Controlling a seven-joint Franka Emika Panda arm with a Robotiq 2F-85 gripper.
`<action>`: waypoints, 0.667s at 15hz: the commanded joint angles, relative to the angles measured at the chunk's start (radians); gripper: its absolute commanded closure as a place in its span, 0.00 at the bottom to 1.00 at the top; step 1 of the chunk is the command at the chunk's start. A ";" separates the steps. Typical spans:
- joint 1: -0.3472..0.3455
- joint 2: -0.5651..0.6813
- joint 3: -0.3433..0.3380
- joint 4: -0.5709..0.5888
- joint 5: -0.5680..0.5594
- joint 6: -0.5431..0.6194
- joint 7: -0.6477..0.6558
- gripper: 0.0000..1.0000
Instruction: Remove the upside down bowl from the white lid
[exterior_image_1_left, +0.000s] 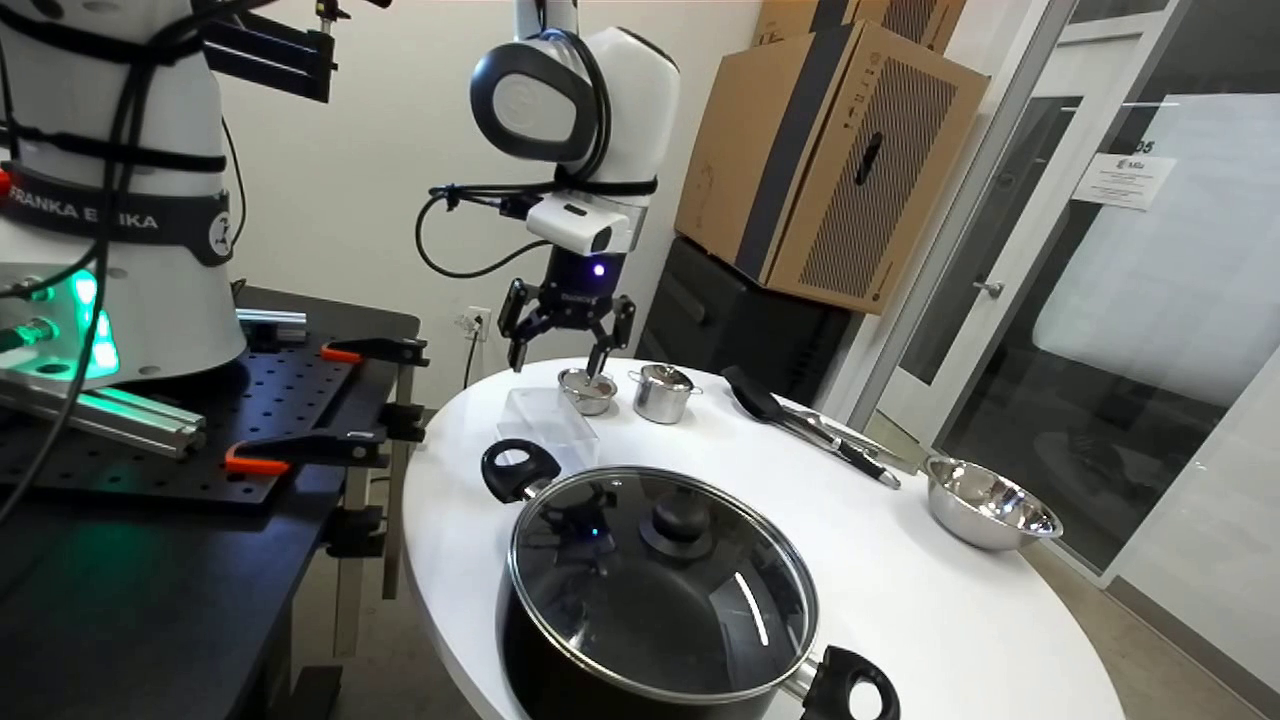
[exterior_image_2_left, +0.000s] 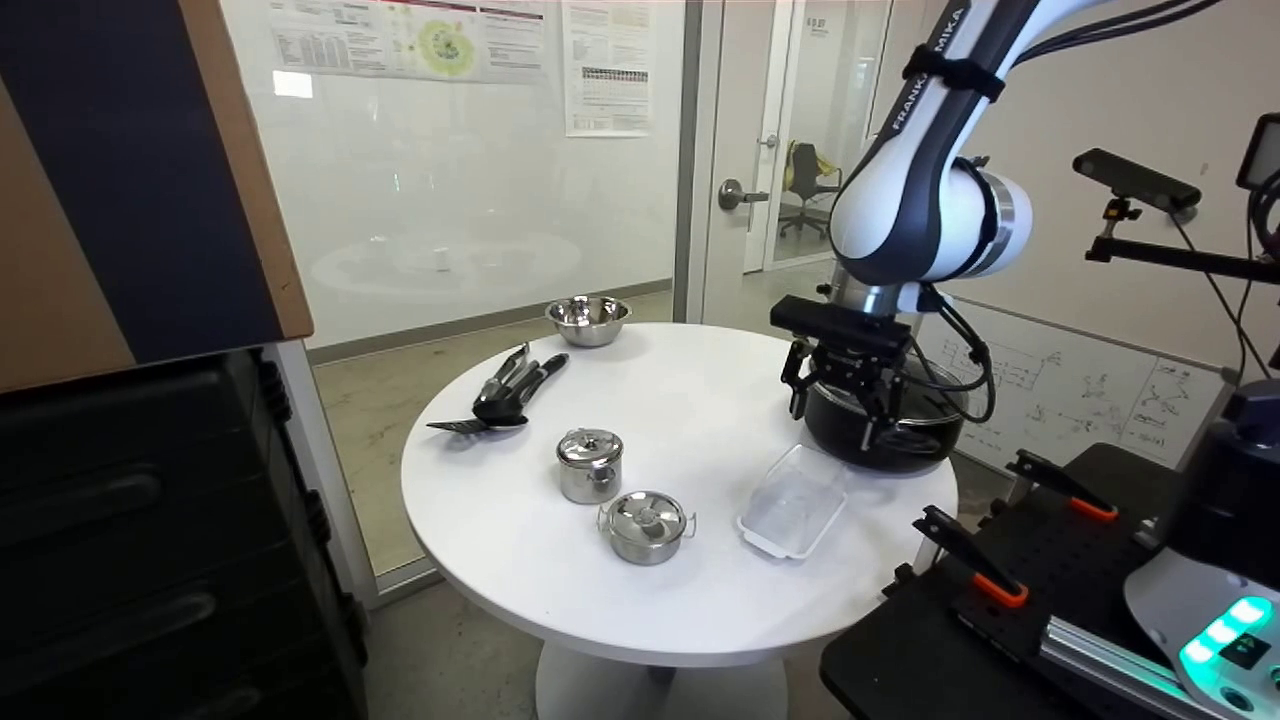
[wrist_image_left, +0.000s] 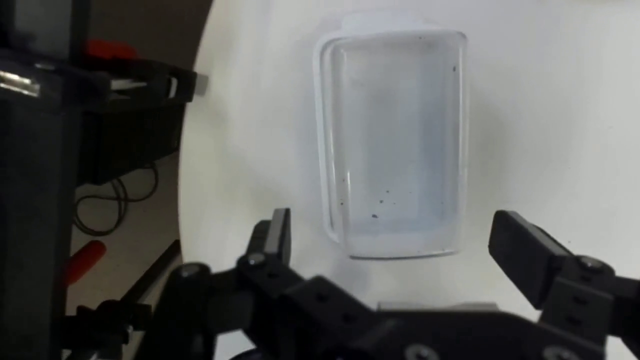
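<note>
Fingers (wrist_image_left: 522, 255) spread wide; clear bowl (wrist_image_left: 400, 140) upside down on its white lid (wrist_image_left: 325, 145), on the desk (wrist_image_left: 555, 115) below the fingertips; in wrist view the bowl lies ahead of the fingers, its near end at about the level of the tips and placed between them, pale desk showing on either side; both exterior views put the fingers above the bowl and apart from it; a few dark specks (wrist_image_left: 375, 216) near that end; lid shows past the bowl along the left and at the far end, where a tab sticks out.

Hard to make out: lid pale on pale, its edge nearly lost against the desk in an exterior view, where a handle (exterior_image_1_left: 542, 462) of the black pot (exterior_image_1_left: 548, 670) covers a corner of the bowl; pot cut off by the lower frame edge there, and partly behind the fingers seen from elsewhere; whether bowl and pot touch can't be settled; pale strip (wrist_image_left: 435, 306) low in wrist view, mostly covered by the fingers' base, identity unclear; dark shapes (wrist_image_left: 135, 135) down the left side blurred; small steel pot (exterior_image_2_left: 645, 535) overlapped by a fingertip in an exterior view, line of sight only; it stands well apart from the fingers.
</note>
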 joint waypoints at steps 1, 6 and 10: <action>0.051 0.050 -0.025 0.011 -0.011 0.035 0.027 0.00; 0.133 0.130 -0.080 0.034 -0.076 0.083 0.053 0.00; 0.233 0.204 -0.187 0.083 -0.144 0.127 0.095 0.00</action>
